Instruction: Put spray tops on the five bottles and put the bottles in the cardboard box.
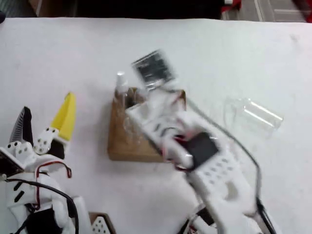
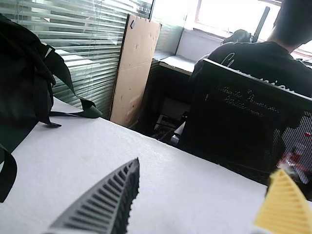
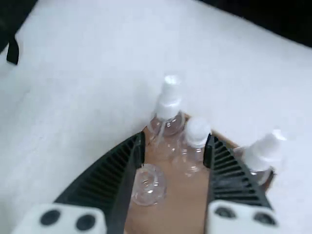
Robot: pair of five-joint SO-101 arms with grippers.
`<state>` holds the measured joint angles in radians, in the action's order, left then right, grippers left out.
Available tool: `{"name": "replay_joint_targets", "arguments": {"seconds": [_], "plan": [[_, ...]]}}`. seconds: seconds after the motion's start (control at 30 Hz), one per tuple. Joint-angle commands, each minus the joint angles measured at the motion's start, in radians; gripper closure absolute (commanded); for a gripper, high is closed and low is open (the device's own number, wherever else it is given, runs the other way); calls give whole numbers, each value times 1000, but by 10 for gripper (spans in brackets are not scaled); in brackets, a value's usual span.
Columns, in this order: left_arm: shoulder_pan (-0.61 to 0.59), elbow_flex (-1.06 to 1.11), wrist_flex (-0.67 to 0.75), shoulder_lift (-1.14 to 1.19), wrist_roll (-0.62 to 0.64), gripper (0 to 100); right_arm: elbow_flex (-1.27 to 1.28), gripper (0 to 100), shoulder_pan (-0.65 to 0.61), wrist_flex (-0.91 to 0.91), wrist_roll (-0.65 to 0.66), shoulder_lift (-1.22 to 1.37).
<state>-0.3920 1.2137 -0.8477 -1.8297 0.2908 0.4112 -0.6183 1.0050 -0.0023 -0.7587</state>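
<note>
The cardboard box (image 1: 119, 139) stands mid-table with several clear bottles in it. From the right wrist I see a spray-topped bottle (image 3: 168, 107) at the far wall, a second topped one (image 3: 195, 139) beside it, a third (image 3: 263, 151) off to the side, and an open-necked bottle (image 3: 145, 184) with no top. My right gripper (image 3: 175, 146) hangs open above them, gripping nothing; from above it is a dark blur (image 1: 152, 68) over the box's far edge, near a topped bottle (image 1: 120, 85). My left gripper (image 1: 46, 117) is open and empty beside the box, its black and yellow fingers (image 2: 109, 197) over bare table.
A clear plastic item (image 1: 253, 114) lies on the table to the right of the box. A black bag (image 2: 24, 87) sits at the table's edge in the left wrist view. A small brown piece (image 1: 100, 222) shows at the near edge by the left arm's base.
</note>
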Motion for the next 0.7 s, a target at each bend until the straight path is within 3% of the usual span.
{"name": "replay_joint_targets", "arguments": {"seconds": [0.0, 0.13, 0.3, 0.5, 0.67], "plan": [[12, 5, 34, 1, 11, 624, -140, 829, 159, 94, 121, -162], [12, 5, 34, 1, 12, 624, -143, 829, 394, 124, 315, -257], [-19, 2, 26, 1, 101, 683, -150, 829, 670, 163, 321, -58], [-39, 2, 25, 1, 114, 743, -152, 829, 809, 168, 411, 286], [-38, 3, 32, 1, 114, 744, -147, 829, 880, 234, 499, 401]]}}
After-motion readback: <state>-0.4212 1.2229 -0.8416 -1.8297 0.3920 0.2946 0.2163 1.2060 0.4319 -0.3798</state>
